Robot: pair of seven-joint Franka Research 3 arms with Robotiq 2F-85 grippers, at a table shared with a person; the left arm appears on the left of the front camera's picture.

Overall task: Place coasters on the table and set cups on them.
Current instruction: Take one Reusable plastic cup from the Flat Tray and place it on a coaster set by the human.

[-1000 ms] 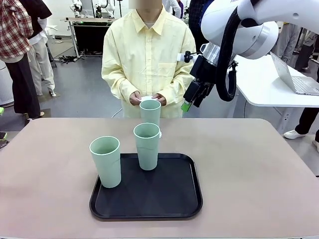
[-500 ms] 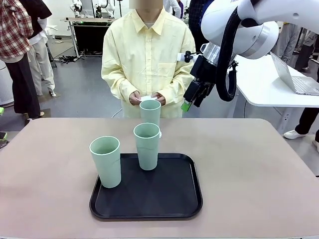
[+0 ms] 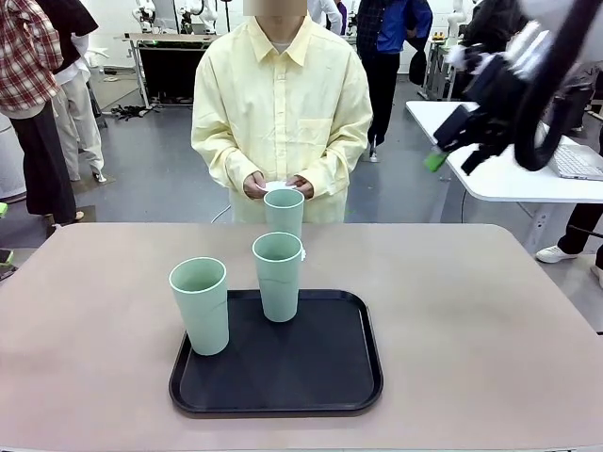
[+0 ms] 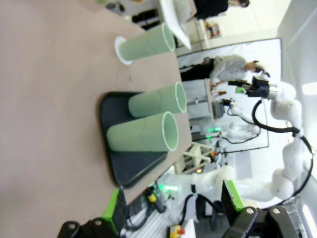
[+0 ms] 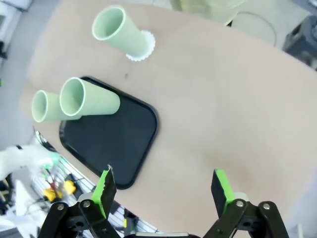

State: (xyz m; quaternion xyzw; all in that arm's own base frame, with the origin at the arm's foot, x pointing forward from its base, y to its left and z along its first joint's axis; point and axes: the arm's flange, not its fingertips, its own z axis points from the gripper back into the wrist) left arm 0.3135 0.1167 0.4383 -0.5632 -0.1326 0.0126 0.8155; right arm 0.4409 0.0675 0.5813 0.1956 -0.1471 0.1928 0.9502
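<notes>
Holding left gripper (image 4: 171, 191), right gripper (image 5: 162, 178) spread, empty, awaiting person's hands (image 3: 301, 186): one tall mint-green tumbler (image 3: 284, 212) on scalloped white coaster (image 5: 147, 43) near beige table's (image 3: 471, 311) far edge, two on black tray (image 3: 369, 377).

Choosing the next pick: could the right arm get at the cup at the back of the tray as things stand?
Probably yes. The right gripper hangs open, raised off to the right; only table and tray lie between it and that cup. The other tray cup stands to its left.
</notes>
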